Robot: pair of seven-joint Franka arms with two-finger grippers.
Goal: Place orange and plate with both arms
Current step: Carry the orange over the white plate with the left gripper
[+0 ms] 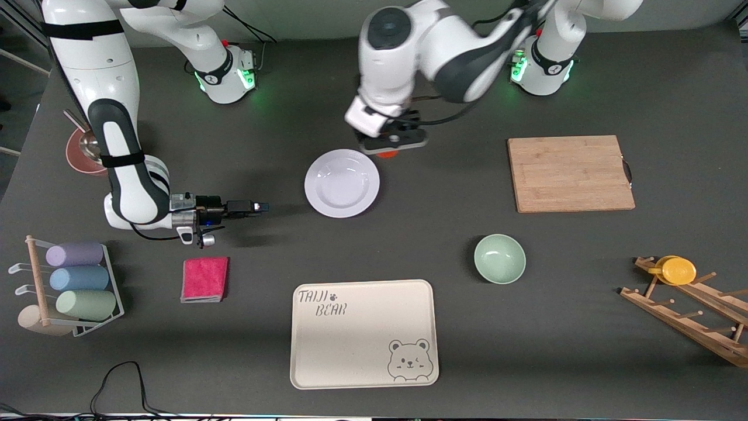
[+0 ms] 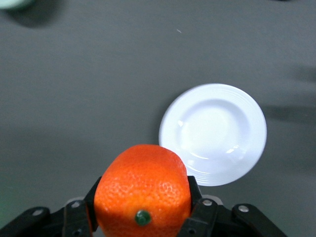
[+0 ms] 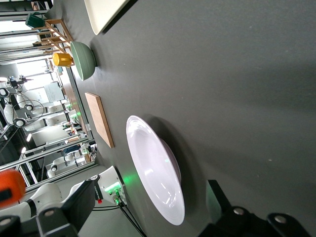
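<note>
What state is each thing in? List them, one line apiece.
orange: gripped in the left gripper, lifted beside the plate.
plate: empty, flat on the table.
left gripper: shut on the orange.
right gripper: jaws open, low and level, pointing at the plate.
green bowl: upright, empty.
bear tray: empty.

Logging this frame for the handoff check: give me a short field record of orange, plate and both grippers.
orange: held in the air, not on the plate
plate: empty, flat on table
left gripper: shut on orange, beside the plate's rim
right gripper: low, level, pointing at the plate from the right arm's end, not touching
</note>
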